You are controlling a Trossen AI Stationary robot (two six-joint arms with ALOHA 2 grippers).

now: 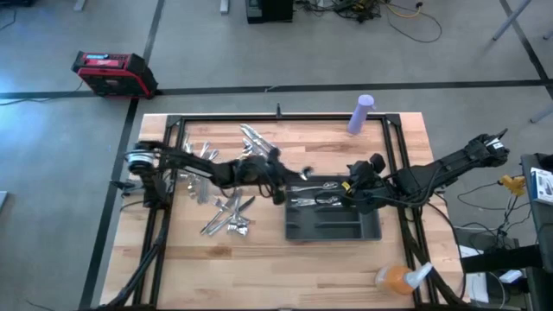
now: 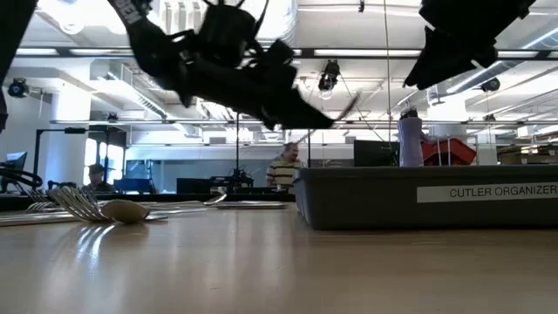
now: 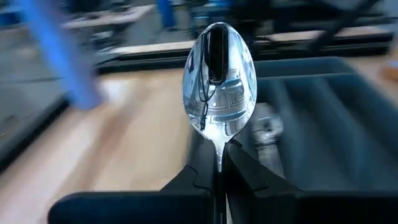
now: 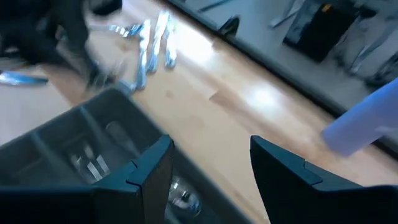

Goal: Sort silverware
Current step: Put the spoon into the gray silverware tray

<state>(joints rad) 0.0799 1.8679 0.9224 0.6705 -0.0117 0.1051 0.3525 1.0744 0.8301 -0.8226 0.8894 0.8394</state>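
From above, the left gripper is reaching across the table toward the far-left corner of the dark tray, while the right gripper is hanging over the tray's far compartments, where a few pieces are already lying; the unsorted silverware is sitting in loose heaps on the wood to the left, well apart from the tray. At table height, the left arm is holding a spoon aloft, its bowl end angling out above the tray wall, with more pieces resting at the left. Past the left wrist, the fingers are clamping the spoon by its neck, bowl standing upright beyond the tips, the tray's slots just behind. Past the right wrist, the jaws are standing wide apart and empty over the tray. The grip on that narrow neck looks slim, so the spoon could pivot or slip during release and land across a divider; the two grippers are also working close together and could collide.
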